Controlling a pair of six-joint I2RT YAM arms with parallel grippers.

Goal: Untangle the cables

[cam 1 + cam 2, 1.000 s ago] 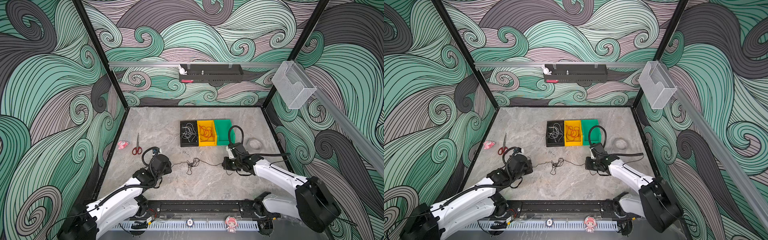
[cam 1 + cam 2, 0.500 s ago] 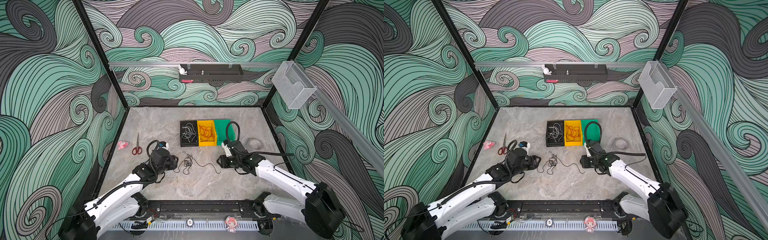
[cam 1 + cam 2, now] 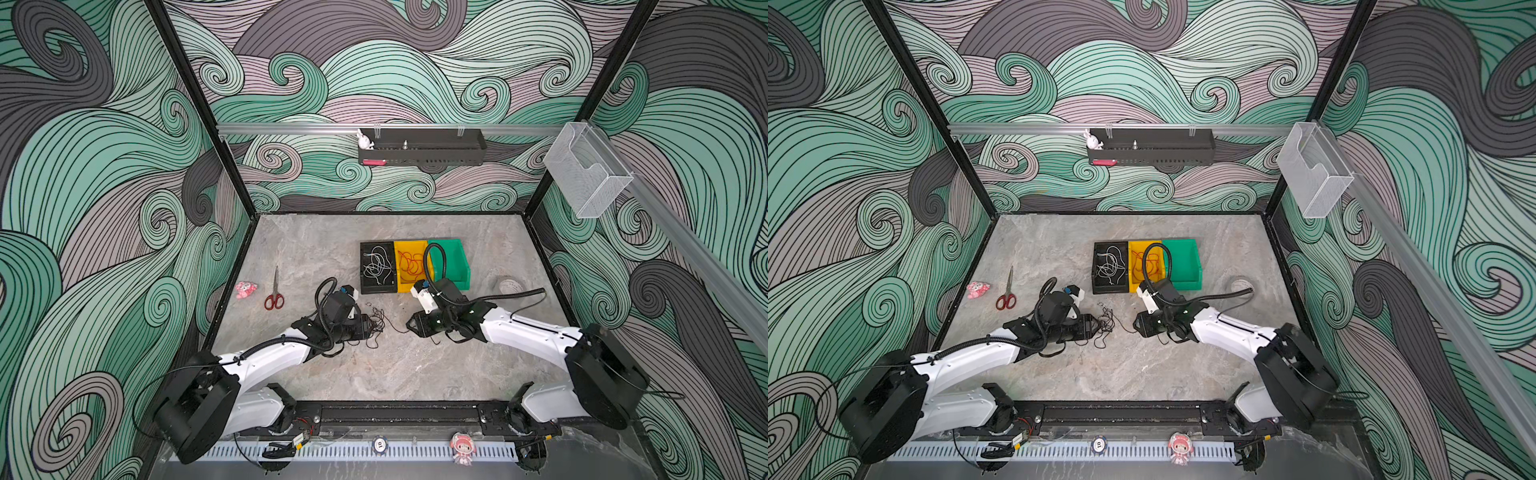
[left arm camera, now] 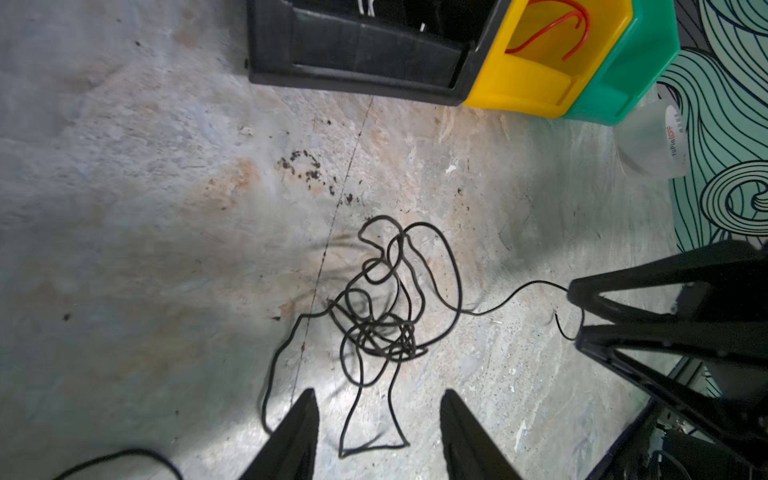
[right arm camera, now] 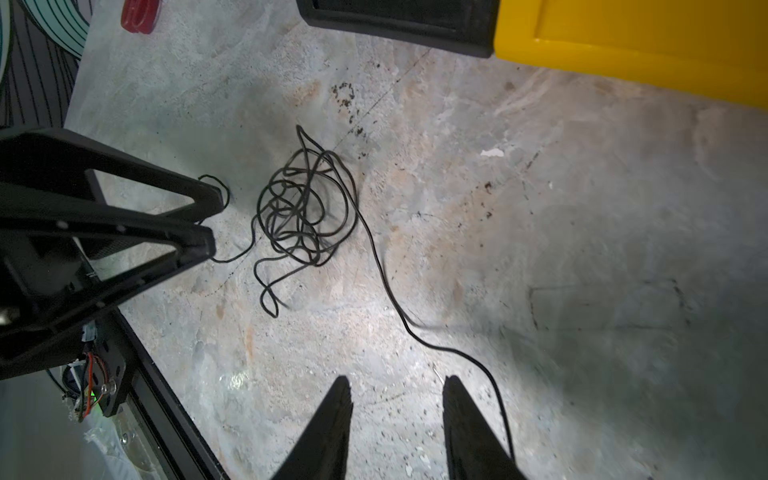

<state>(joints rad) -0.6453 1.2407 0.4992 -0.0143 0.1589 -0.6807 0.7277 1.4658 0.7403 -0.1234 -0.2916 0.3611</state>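
Cables (image 3: 376,324): black, bunched in one loose clump mid-table (image 3: 374,374), bins (image 3: 459,266) at twelve o'clock. Left gripper (image 4: 378,395) at nine o'clock of the clump, jaws parted, empty. Right gripper (image 5: 397,379) at three, parted too, gripping nothing. Risks cinching the knot if pinched on a loop instead of an end and tugged. Looks thin, springy, many crossed coils, one long tail trailing toward three o'clock.
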